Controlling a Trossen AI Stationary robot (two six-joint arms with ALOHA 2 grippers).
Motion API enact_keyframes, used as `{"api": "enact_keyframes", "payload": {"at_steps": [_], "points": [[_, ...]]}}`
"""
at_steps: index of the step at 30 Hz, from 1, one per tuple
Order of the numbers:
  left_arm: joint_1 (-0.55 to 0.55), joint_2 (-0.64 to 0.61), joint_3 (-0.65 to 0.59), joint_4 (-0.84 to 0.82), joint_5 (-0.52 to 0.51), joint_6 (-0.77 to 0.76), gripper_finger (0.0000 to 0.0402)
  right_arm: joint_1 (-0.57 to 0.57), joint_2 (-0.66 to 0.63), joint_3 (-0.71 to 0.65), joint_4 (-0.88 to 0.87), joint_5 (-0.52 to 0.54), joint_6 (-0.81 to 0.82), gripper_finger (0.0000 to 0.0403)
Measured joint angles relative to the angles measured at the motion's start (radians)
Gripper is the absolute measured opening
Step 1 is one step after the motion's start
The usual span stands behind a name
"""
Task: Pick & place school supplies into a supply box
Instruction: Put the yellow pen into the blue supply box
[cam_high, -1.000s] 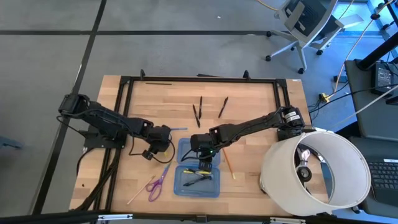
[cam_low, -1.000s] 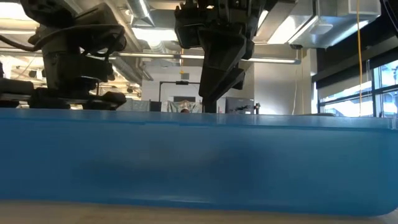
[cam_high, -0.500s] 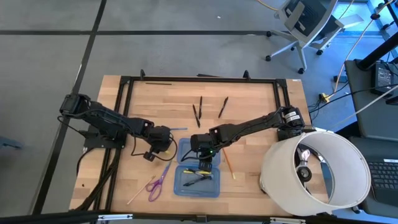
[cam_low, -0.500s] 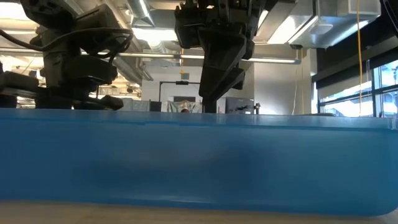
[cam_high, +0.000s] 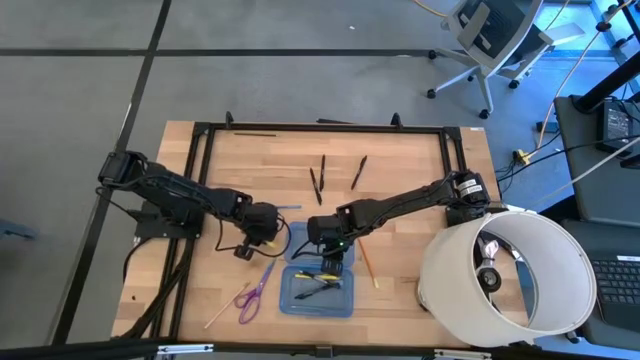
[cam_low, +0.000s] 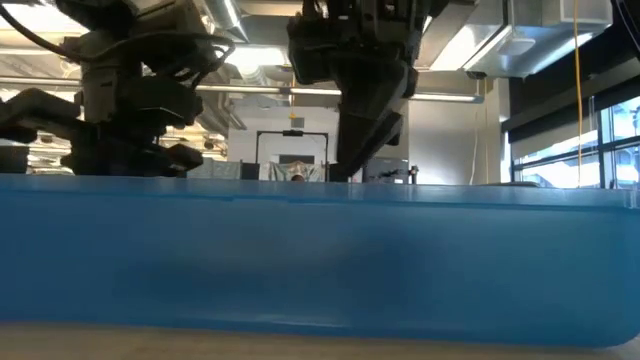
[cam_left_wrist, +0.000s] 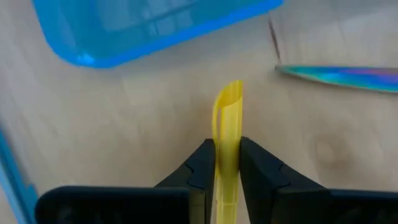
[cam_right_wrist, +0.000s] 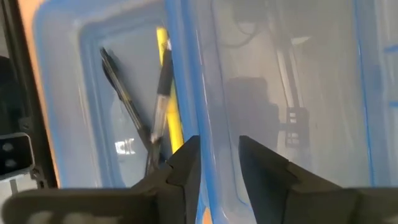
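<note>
Left gripper (cam_left_wrist: 227, 163) is closed on a yellow pencil (cam_left_wrist: 227, 127), both fingers (cam_left_wrist: 200, 168) pressed against the shaft; the pencil projects forward over bare wood, its tip short of the rounded corner of the blue case (cam_left_wrist: 146, 30); an iridescent scissors blade (cam_left_wrist: 348, 77) lies on the wood near the pencil. From above, this gripper sits just left of the case, with the purple-handled scissors (cam_high: 252, 293) nearer the front edge of the table (cam_high: 400, 165). Right gripper (cam_right_wrist: 217, 158) hangs over the ridge between the two halves of the case, fingers (cam_right_wrist: 186, 163) parted with the blue ridge showing in the gap; nothing is visibly gripped. One half of the case holds two black pens (cam_right_wrist: 127, 106) and a yellow stick. Three further black pens (cam_high: 318, 180) lie well behind the case; an orange pencil (cam_high: 367, 263) lies just right of it; a large white drum (cam_high: 505, 275) stands at the right end of the table. No brand, label or writing is legible.
</note>
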Motion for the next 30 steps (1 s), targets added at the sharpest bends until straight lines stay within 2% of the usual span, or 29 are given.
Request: {"api": "enact_keyframes", "payload": {"at_steps": [4, 7, 12, 18, 24, 30], "points": [[-0.001, -0.001, 0.061, -0.105, 0.019, -0.037, 0.0047, -0.010, -0.009, -0.001, -0.068, 0.041, -0.026, 0.0113], [0.000, -0.001, 0.105, -0.178, 0.020, -0.075, 0.0048, -0.018, -0.028, -0.001, -0.110, 0.111, -0.058, 0.0113], [-0.005, -0.002, 0.162, -0.188, 0.028, -0.111, 0.0048, -0.035, -0.072, -0.001, -0.094, 0.210, -0.164, 0.0113], [-0.041, -0.003, 0.209, -0.184, 0.030, -0.148, 0.0049, -0.071, -0.103, -0.016, -0.068, 0.225, -0.259, 0.0113], [-0.100, -0.003, 0.255, -0.181, 0.009, -0.162, 0.0048, -0.130, -0.171, -0.129, -0.025, 0.219, -0.282, 0.0113], [-0.140, -0.003, 0.257, -0.158, -0.014, -0.196, 0.0048, -0.185, -0.353, -0.348, 0.139, 0.218, -0.223, 0.0113]]}}
